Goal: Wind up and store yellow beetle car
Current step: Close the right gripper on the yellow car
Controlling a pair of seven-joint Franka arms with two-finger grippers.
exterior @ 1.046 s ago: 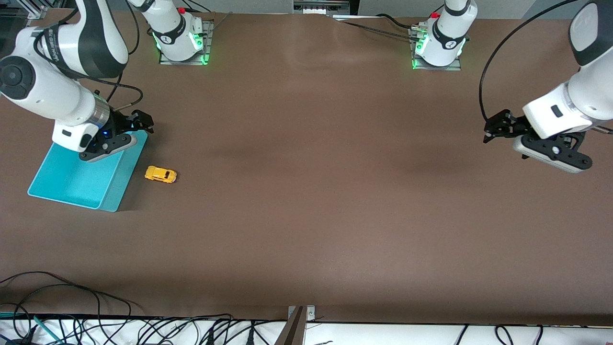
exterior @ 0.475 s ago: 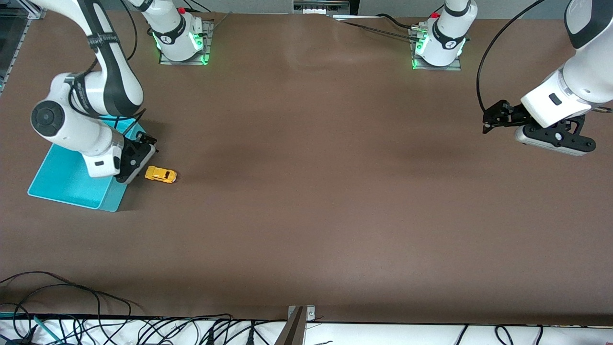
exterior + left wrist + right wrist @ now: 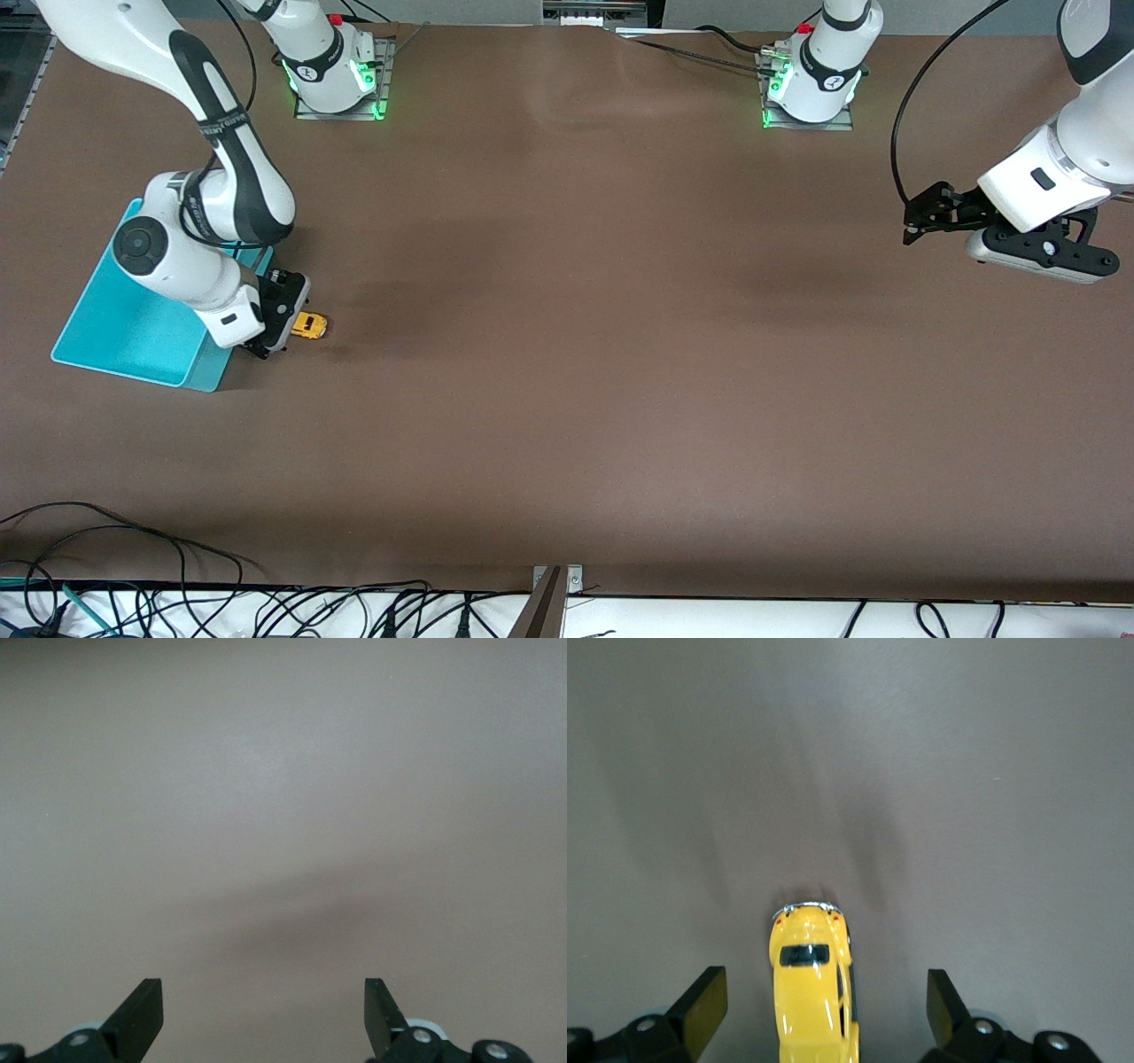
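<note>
The yellow beetle car [image 3: 311, 326] stands on the brown table beside the turquoise bin [image 3: 133, 337], toward the right arm's end. My right gripper [image 3: 285, 330] is low over the car, open, one finger on each side of it. In the right wrist view the car [image 3: 811, 988] lies lengthwise between the open fingertips [image 3: 709, 1005], with a gap on each side. My left gripper [image 3: 912, 226] is open and empty, up over the table at the left arm's end; its view shows only bare table between its fingertips [image 3: 146, 1010].
The turquoise bin is a shallow open tray partly covered by the right arm. Cables [image 3: 133, 567] run along the table's edge nearest the front camera. Both arm bases [image 3: 337, 71] stand along the edge farthest from that camera.
My right gripper has come off the bin and dropped down over the car, which has not moved. My left gripper has shifted slightly.
</note>
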